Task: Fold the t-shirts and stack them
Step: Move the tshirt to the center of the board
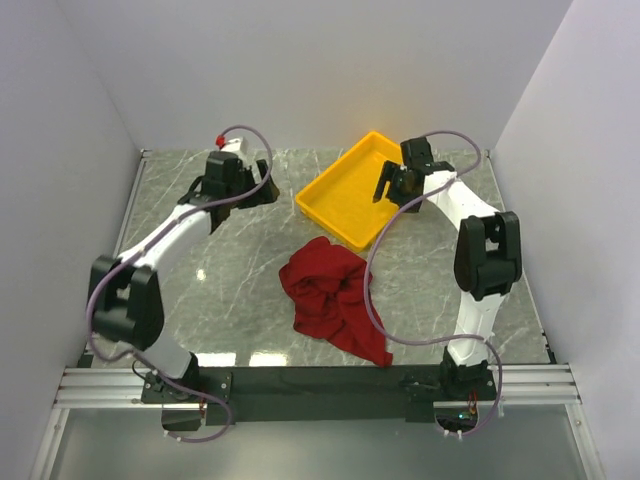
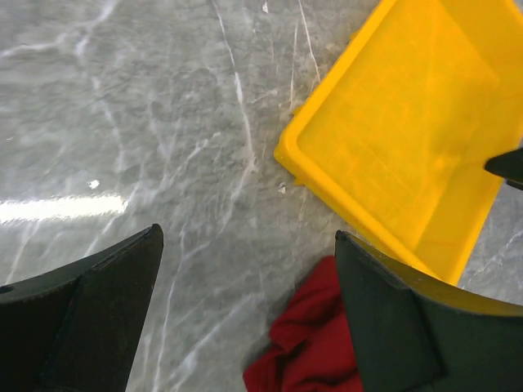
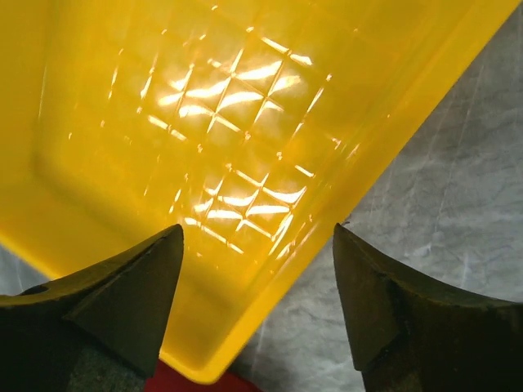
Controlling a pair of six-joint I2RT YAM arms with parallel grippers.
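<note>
Looking over the table [image 1: 220, 260], Ana asks: "Where is the t-shirt [image 1: 330, 300]?"

Ben: "Crumpled in a heap near the middle, just in front of the yellow tray [image 1: 345, 195]. Its far edge lies close to the tray's near corner; I cannot tell whether they touch. Nothing holds it."

Ana: "And the grippers?"

Ben: "Both hover at the far end. The left gripper [image 2: 245, 245] hangs over bare table beside the tray, fingers spread wide, empty. The right gripper [image 3: 257, 237] hangs over the tray itself, fingers spread too, nothing between them."

Ana: "So which step is this?"

Ben: "The very start, I'd say. No fold is made and nothing is stacked. The t-shirt has to be laid flat first."

Ana: "What does the next move call for?"

Ben: "Closing the right gripper on the tray's right rim to shift the tray, leaving the heap as it is. Later, picking two spots on the cloth, shoulders or hem if they can be found. Then pinching and pulling apart to spread it. The bunching hides which edge is which, so that choice looks like the hard part."
</note>
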